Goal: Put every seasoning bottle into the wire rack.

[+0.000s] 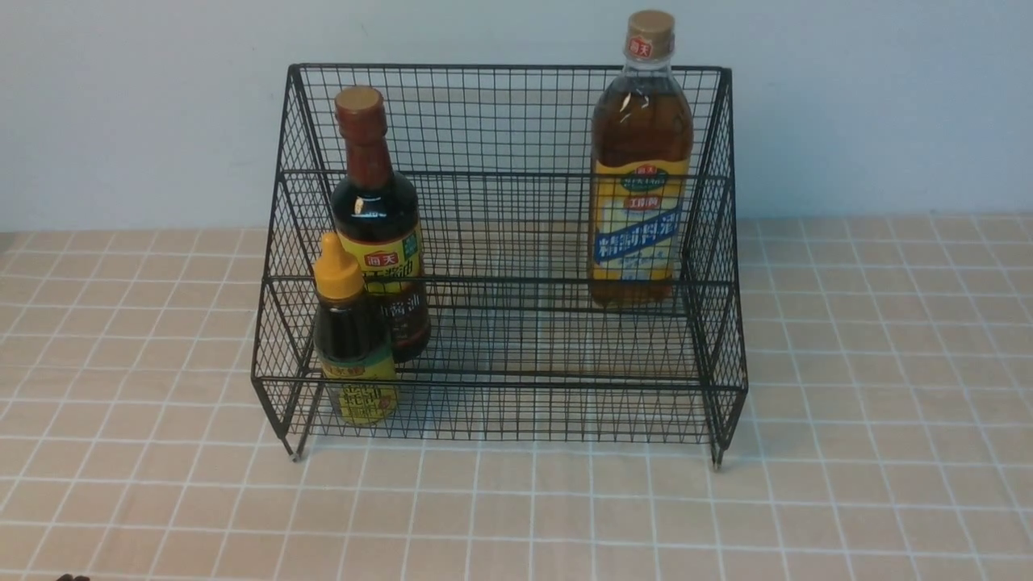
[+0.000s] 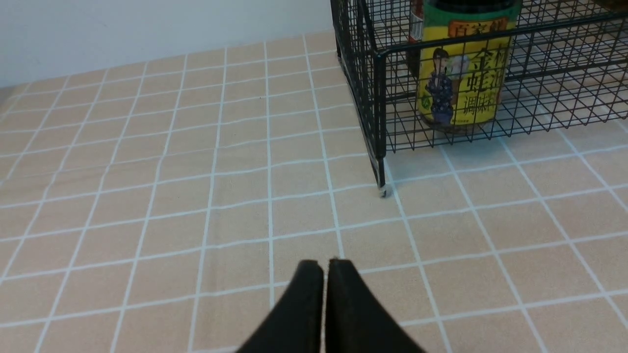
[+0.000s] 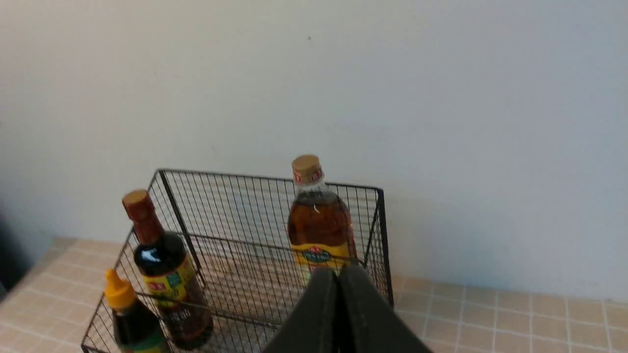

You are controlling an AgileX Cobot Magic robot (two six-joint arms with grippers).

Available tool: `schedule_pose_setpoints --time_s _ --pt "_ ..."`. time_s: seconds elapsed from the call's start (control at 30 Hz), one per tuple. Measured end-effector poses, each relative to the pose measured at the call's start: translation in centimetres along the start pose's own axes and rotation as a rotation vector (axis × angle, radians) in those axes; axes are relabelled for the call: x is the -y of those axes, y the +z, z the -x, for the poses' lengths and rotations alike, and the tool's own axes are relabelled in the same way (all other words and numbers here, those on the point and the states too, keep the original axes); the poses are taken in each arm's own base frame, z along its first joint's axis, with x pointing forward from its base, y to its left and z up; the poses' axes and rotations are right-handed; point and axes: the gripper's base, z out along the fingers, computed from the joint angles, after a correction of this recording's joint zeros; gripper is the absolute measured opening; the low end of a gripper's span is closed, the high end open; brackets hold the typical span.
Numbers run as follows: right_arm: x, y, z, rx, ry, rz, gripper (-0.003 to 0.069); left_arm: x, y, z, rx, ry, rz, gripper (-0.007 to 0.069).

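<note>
Left wrist view: left hand (image 2: 325,267) together, low over table; right hand (image 3: 338,274) together, raised above rack (image 3: 274,215).

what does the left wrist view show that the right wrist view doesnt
Only the left wrist view shows the left gripper, shut and empty over the tiled table, the rack's front corner foot, and the printed yellow label on the small bottle. Only the right wrist view shows the right gripper, shut and empty, the soy-sauce bottle whole, the amber bottle, and the small bottle's yellow cap. Both show the wire rack with the small bottle inside.
</note>
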Motion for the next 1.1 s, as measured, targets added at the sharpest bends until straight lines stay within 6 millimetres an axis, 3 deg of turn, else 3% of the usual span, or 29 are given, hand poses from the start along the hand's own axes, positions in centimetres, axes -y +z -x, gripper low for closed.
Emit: schedule_pose_setpoints --time_s 0.03,0.13,0.3,0.6,0.87,1.1 --pt "0.3 -1.4 -1.8 0.114 0.002 0.03 -0.0014 0.0 0.0 0.0 0.0 0.0 0.0 -0.0007" --pt "0.9 -4.3 -4.7 0.357 0.001 0.09 -0.0014 0.0 0.0 0.0 0.0 0.0 0.0 -0.0007" --pt "1.3 -5.5 -6.9 0.518 -0.02 0.121 -0.0014 0.0 0.0 0.0 0.0 0.0 0.0 -0.0007" --pt "1.5 -3.1 -9.3 0.397 -0.002 0.111 -0.0014 0.0 0.0 0.0 -0.001 0.0 0.0 -0.0007" --pt "2.0 -0.6 -12.9 0.266 -0.003 0.092 -0.0014 0.0 0.0 0.0 -0.001 0.0 0.0 -0.0007" --pt "2.1 0.5 -14.9 0.227 -0.051 0.102 -0.0014 0.0 0.0 0.0 -0.001 0.0 0.0 -0.0007"
